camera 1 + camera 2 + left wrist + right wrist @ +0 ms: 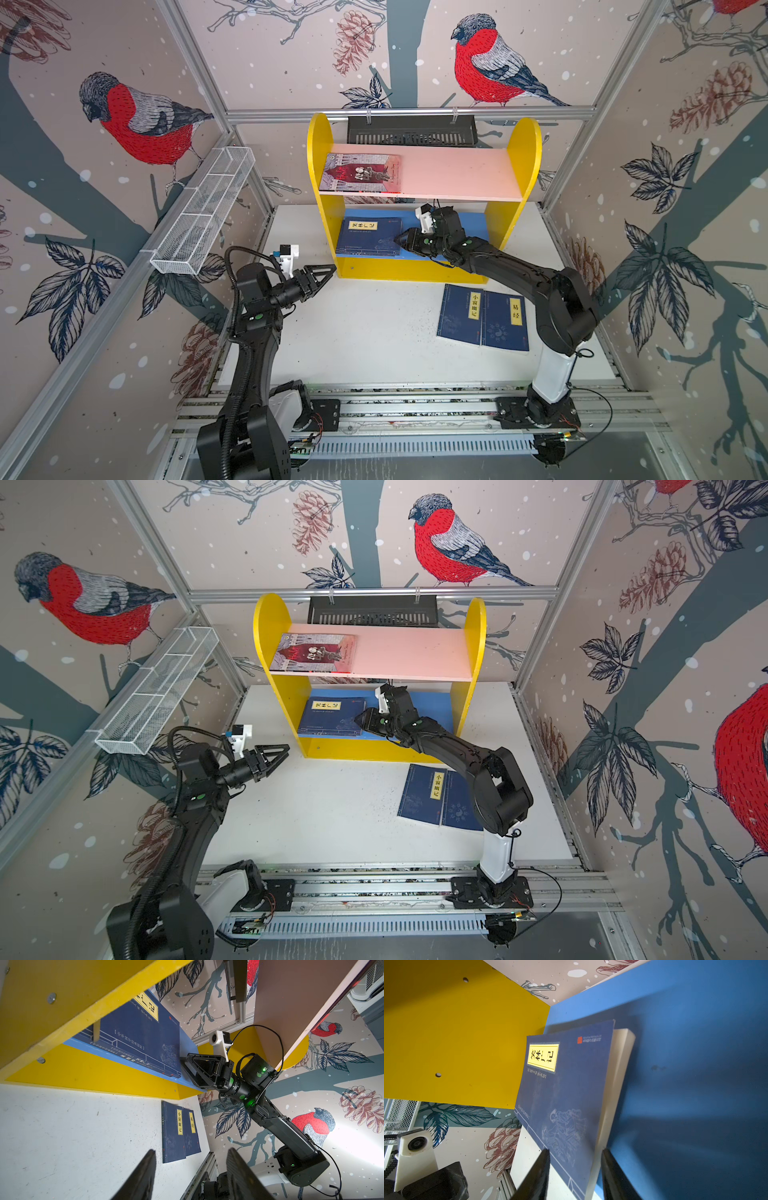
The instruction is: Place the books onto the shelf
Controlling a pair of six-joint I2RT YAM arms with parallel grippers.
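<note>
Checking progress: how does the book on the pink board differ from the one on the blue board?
Upper book: grey and red illustrated cover; lower book: navy, yellow label. The right claw sits at the lower book's edge; the upper book is untouched. Both lie flat.

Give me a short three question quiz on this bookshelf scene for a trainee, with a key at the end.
1. True or false: the grey-and-red illustrated paperback lies flat on the pink upper board of the yellow-sided wooden shelf.
2. How many dark navy paperbacks with yellow labels lie on the white table?
3. The right gripper has its tips at: A the pink upper board, B the blue lower board, C the white table.
Key: 1 true; 2 two; 3 B.
</note>
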